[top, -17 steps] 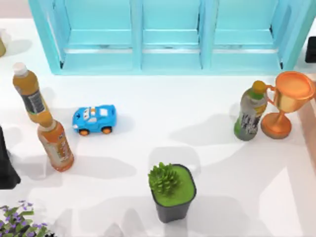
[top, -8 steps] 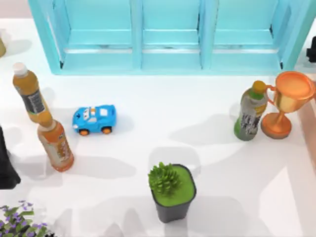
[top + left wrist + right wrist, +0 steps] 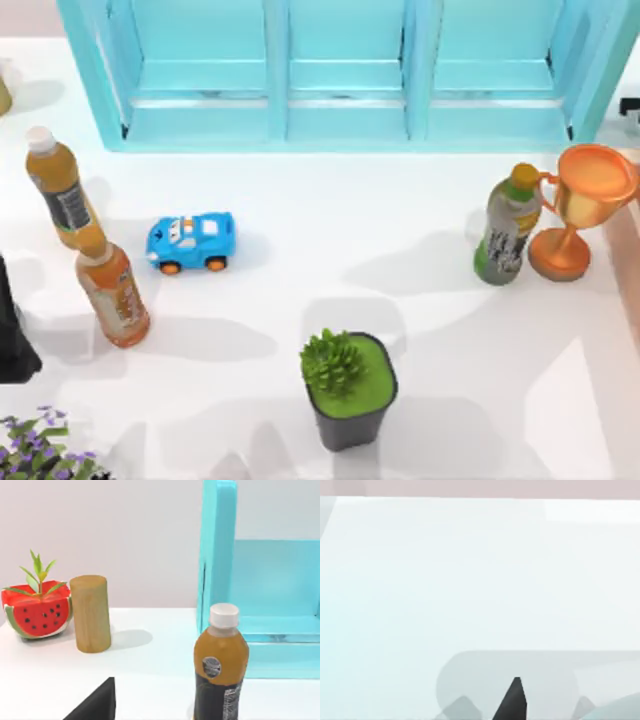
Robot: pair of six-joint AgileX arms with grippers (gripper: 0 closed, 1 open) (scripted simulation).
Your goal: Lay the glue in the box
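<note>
White worktop [image 3: 300, 230], pale wall [image 3: 125, 530] behind, three-bay cyan box [image 3: 340, 120] at rear, dark pot [image 3: 345, 425] holding succulent in front of box, watermelon pot [image 3: 35, 617] holding sprout beside box, left end effector [image 3: 95, 704] and right end effector [image 3: 512, 702] state cannot tell, glue's place cannot tell

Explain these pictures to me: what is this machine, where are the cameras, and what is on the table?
Two AgileX arms stand at a white table. The top view looks down: the left arm is at its left edge, the right arm at its right edge. Each wrist view comes from that arm's camera. On the table: a blue box at the back, a white-capped orange bottle, an orange-capped bottle, a toy car, a green bottle, a trophy, a potted plant. Whether anything is held, I cannot tell.
</note>
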